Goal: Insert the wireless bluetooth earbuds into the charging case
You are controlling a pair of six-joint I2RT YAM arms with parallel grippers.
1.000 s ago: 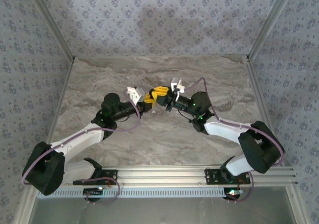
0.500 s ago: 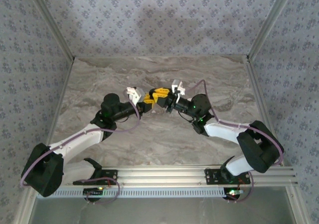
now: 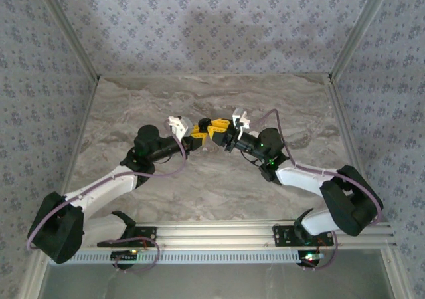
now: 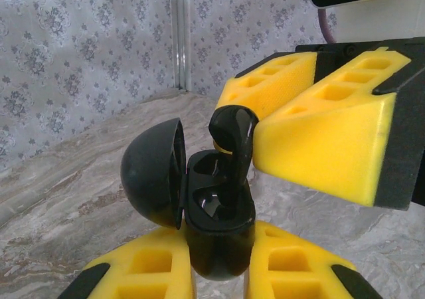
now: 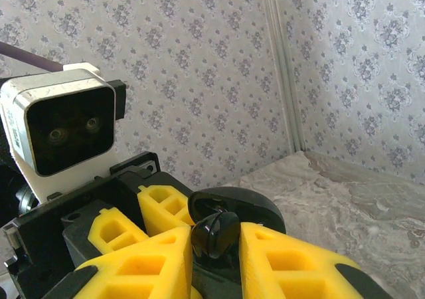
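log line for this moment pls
left gripper: shut on open charging case | right gripper: has let go of black earbud | stem in case slot, not yet seated

Lab test booth (wallpapered walls, marbled tabletop, aluminium frame)

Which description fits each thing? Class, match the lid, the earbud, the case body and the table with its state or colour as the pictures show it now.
Things:
1. lid
2. earbud
3. case body
4. table

Descriptions:
A. marbled grey
B. upright, its lower end inside the case
C. swung open to one side
D. clamped between the left jaws

Pairs: 1-C, 2-B, 3-D, 4-A
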